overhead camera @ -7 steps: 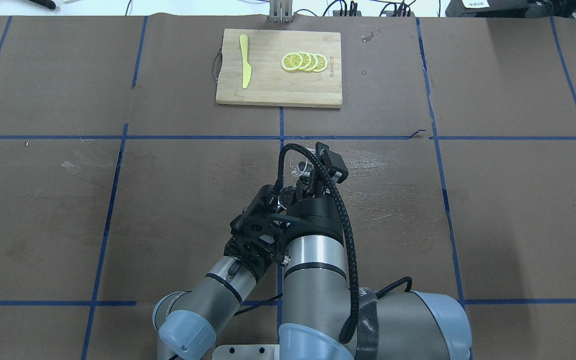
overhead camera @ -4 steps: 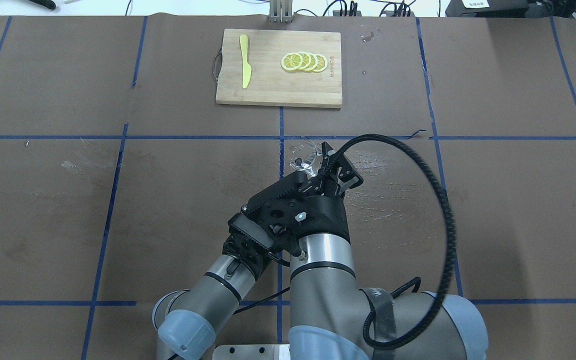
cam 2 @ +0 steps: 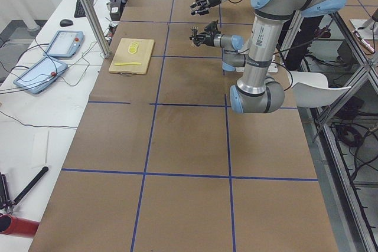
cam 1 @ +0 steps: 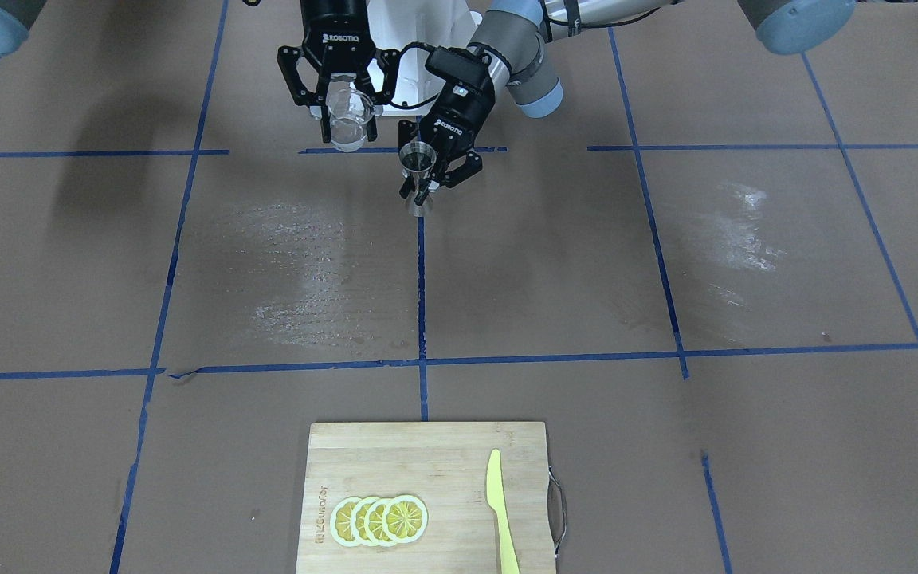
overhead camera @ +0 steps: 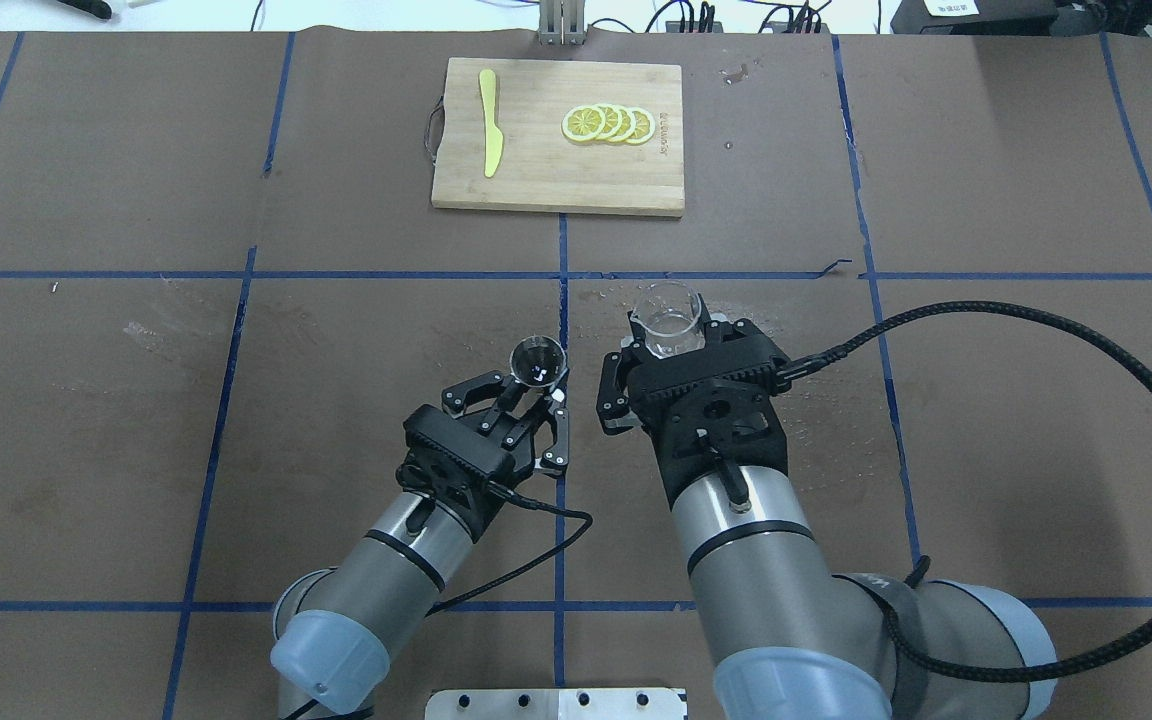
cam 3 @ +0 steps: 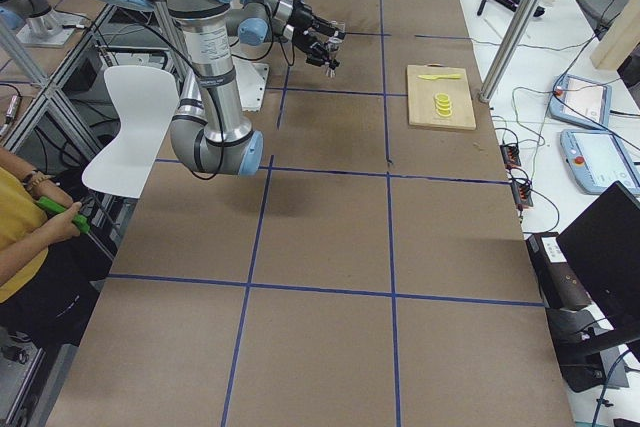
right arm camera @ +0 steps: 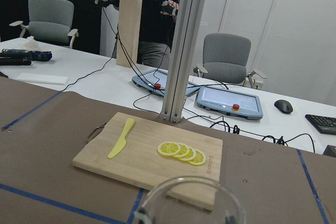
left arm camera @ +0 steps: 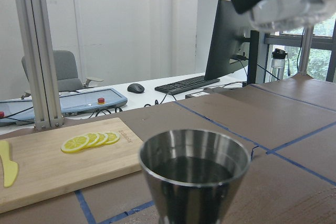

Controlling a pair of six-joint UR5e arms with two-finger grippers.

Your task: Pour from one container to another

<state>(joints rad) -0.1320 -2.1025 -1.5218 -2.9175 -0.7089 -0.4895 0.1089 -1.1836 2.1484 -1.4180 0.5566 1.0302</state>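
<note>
Brown table (overhead camera: 986,450); clear lipped glass cup (overhead camera: 669,320) beside grey hourglass steel jigger (cam 1: 417,179).

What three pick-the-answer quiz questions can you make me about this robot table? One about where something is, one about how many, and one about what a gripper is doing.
1. Where does the flat yellow plastic knife lie?
A) on the light wooden cutting board
B) inside a red bowl
C) under a blue towel

2. How many round yellow lemon slices are there?
A) two
B) four
C) seven

3. What is the right gripper doing?
A) hanging open and empty
B) shut on the small clear glass cup
C) shut on a spoon

Answers:
1 A, the knife rests on the board's left part in the overhead view.
2 B, four overlapping slices show.
3 B, it clamps the cup from both sides.
</note>
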